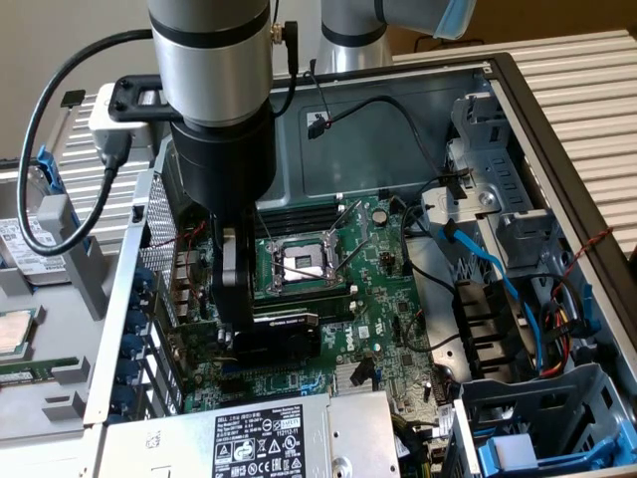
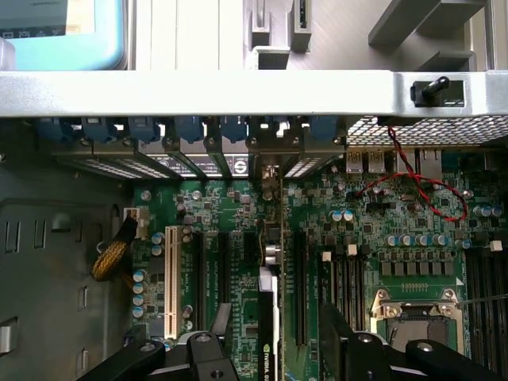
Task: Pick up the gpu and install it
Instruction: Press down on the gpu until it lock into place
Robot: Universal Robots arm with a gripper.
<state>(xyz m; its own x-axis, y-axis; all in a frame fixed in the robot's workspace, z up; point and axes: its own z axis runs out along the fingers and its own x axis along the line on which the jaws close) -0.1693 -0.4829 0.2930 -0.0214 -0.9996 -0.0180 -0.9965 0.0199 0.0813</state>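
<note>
Now the end effector point(image 1: 231, 334), open around the gpu point(image 1: 284, 329), leaves it edge-down in the motherboard point(image 1: 398, 299) slot: installation done, calling for the gripper to draw up and away.

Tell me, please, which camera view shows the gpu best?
The exterior view: the gpu shows its black side with a label, standing on edge in the motherboard slot, with the gripper open around it. The wrist view shows only its thin top edge.
</note>
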